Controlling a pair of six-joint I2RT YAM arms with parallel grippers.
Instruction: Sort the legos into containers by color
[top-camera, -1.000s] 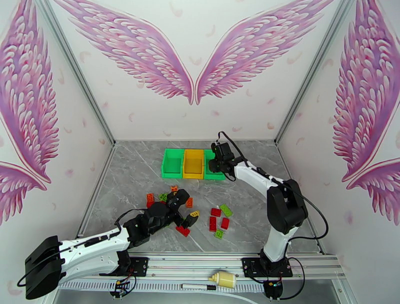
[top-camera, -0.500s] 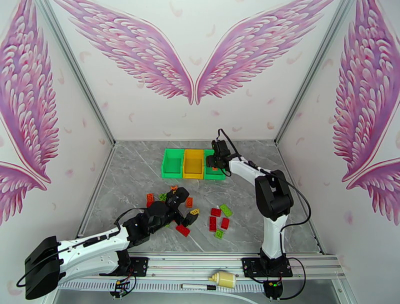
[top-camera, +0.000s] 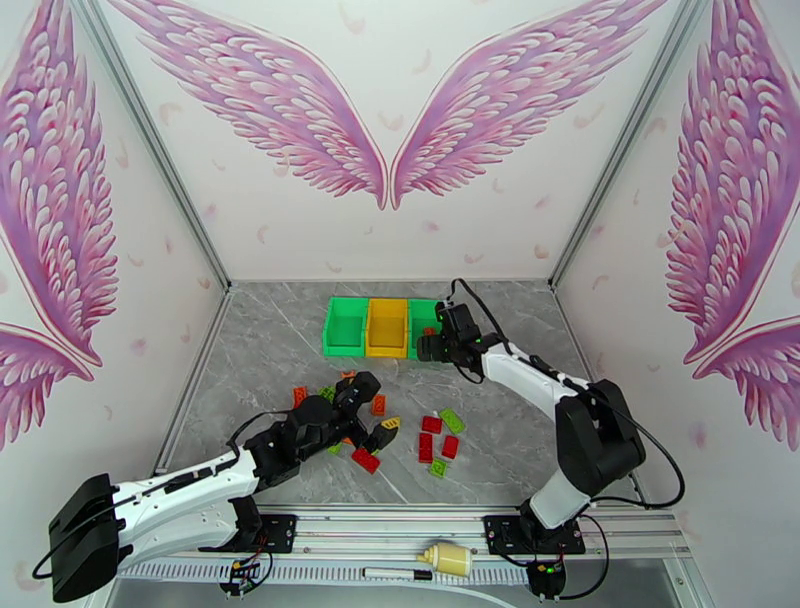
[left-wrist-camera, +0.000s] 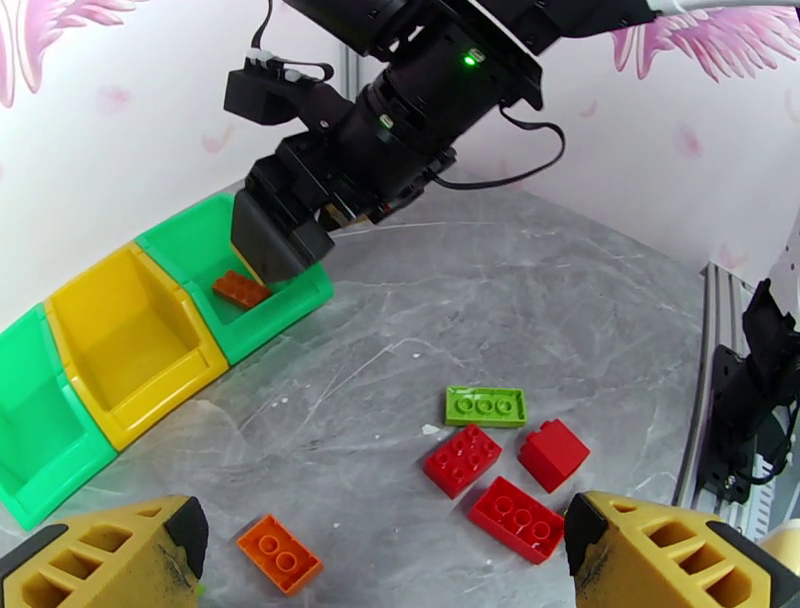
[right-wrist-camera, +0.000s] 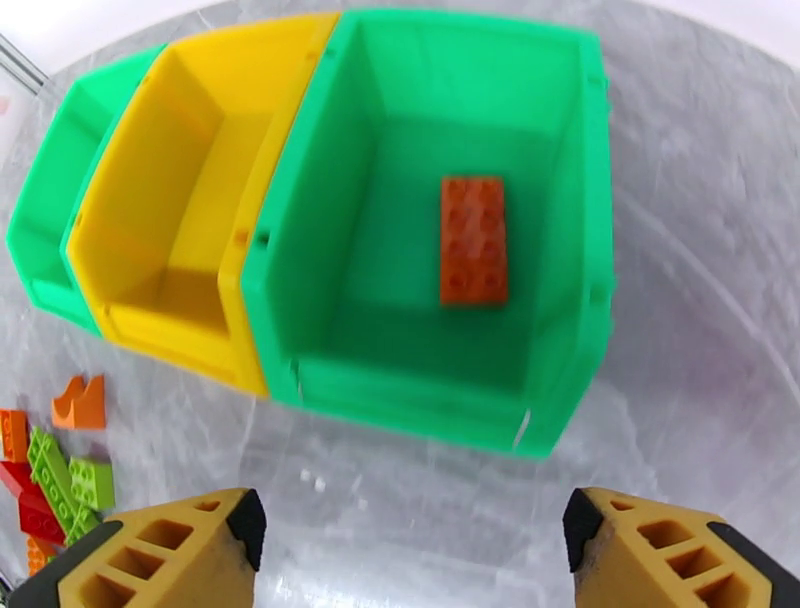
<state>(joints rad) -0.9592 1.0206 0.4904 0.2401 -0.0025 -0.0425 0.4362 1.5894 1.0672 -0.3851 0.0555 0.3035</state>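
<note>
Here, bins: three, touching in one row at the centre of the top view, on the grey table (top-camera: 270, 340): left green bin (top-camera: 345, 328), yellow bin (top-camera: 387, 328), right green bin (right-wrist-camera: 300, 250).
Sorted so far: one reddish-orange brick (right-wrist-camera: 473, 253), two studs by four. It lies flat and studs up on the floor of the right green bin, toward its right wall.
Loose bricks, right group: five at lower centre of the top view, three red bricks (top-camera: 431, 424) and two lime green bricks (top-camera: 452, 420), close together.
Same group, left wrist view: three red and one lime green at lower right, plus one orange brick (left-wrist-camera: 280, 553) apart from them at lower left.
Loose bricks, left group: orange, lime green and red pieces around the left tool and partly under it, so the number cannot be told. One lone red brick (top-camera: 365, 460) lies just below it.
Right wrist view, lower left corner: a small heap of orange, lime green and red pieces, cut by the frame edge.
Left tool (left-wrist-camera: 390, 555): low over the left group, fingers wide apart, nothing between them.
Right tool (right-wrist-camera: 415, 555): just right of centre in the top view, at the near rim of the right green bin, fingers well apart and gripping nothing.
</note>
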